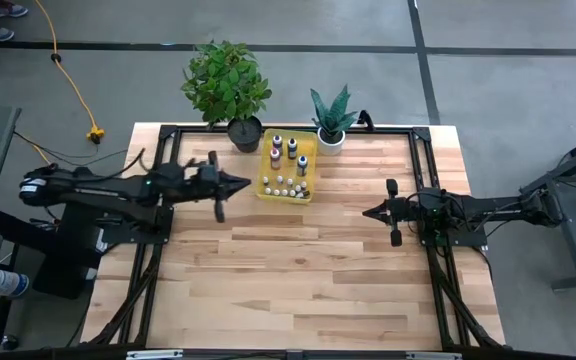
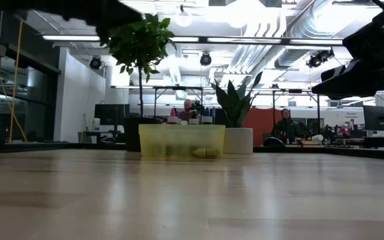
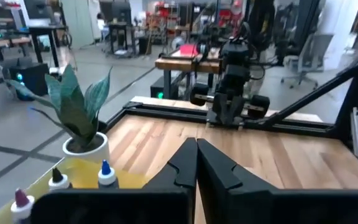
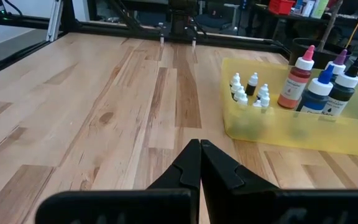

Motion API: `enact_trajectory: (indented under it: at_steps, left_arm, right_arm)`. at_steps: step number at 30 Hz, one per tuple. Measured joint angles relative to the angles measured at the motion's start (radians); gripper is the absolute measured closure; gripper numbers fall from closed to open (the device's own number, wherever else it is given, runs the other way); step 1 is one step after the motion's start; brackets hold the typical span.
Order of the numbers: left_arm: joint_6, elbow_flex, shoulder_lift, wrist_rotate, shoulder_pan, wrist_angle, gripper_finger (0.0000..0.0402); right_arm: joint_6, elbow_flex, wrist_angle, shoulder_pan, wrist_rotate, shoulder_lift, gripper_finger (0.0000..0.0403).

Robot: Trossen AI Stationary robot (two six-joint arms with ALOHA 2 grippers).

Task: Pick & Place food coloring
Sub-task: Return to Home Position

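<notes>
High: my left gripper (image 1: pixel 244 183) hangs just beside the yellow bin (image 1: pixel 312 172); my right gripper (image 1: pixel 367 212) is well apart from it. The food coloring bottles (image 1: pixel 286 186) sit inside the bin.
Low: the bin shows between a dark pot (image 2: pixel 133 133) and a white pot (image 2: pixel 239 140).
Left wrist: my fingers are pressed together, empty.
Right wrist: fingers together, nothing held. Most of the bottles stand upright in the bin.

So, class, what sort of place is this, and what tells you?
Probably an open robotics lab or workshop: exposed ceiling ducts, desks with monitors behind the wooden table, and a bare concrete floor.
</notes>
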Motion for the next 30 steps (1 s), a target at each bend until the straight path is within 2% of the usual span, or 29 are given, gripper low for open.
enact_trajectory:
  at_steps: [6,13,20,30]
  left_arm:
    - [-0.052,-0.200,-0.204,0.035,0.000,0.103,0.0401]
    - [-0.022,-0.345,-0.418,0.125,0.000,0.141,0.0401]
    - [-0.026,-0.415,-0.561,0.149,0.000,0.141,0.0401]
    - [-0.040,-0.458,-0.657,0.191,0.000,0.145,0.0401]
  right_arm:
    - [0.000,0.000,0.000,0.000,0.000,0.000,0.0402]
    - [0.000,0.000,0.000,0.000,0.000,0.000,0.0402]
    - [0.000,0.000,0.000,0.000,0.000,0.000,0.0402]
    - [0.000,0.000,0.000,0.000,0.000,0.000,0.0402]
